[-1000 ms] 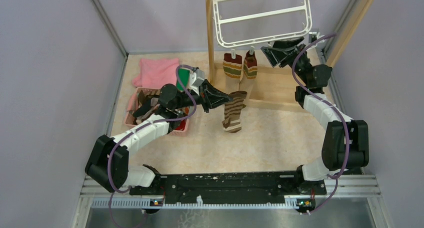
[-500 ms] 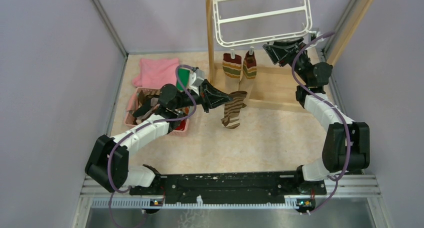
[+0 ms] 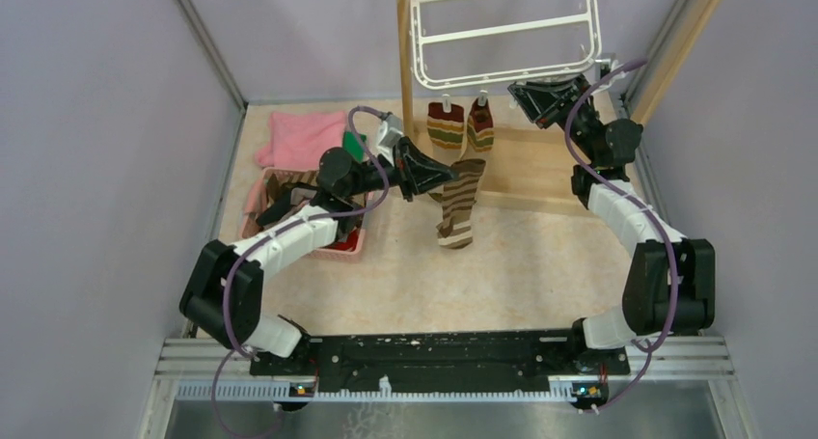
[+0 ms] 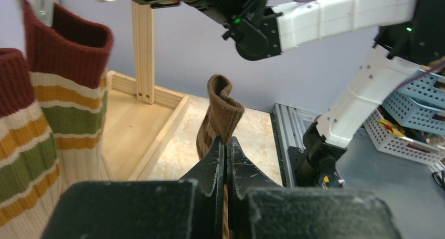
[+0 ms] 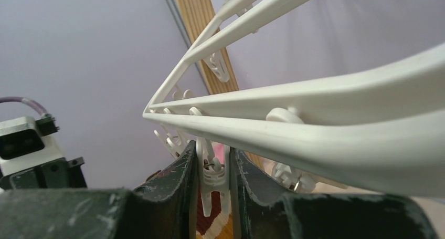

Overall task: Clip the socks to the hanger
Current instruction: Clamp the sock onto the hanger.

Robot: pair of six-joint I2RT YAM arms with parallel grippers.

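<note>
At 9 o'clock on the desk (image 3: 540, 256) you had the pink basket (image 3: 340, 250), with a pink cloth (image 3: 299, 135) lying at its 12 o'clock. Your left hand (image 3: 446, 177) was clamped tight on the brown-and-cream sock (image 3: 461, 212) near its cuff (the wrist view showed the cuff folded over just above the pinched fingers (image 4: 212, 160)). The rest of the sock hung down at that hand's 5 o'clock. At 12 o'clock from the hand, two banded socks (image 3: 446, 123) hung side by side from the near rail of the hanger (image 3: 502, 30), just right of the wooden post (image 3: 403, 53). At 2 o'clock on the desk, your right hand (image 3: 516, 92) had its fingers closed on one white clip (image 5: 212, 176) under that rail, touching it on both sides.
</note>
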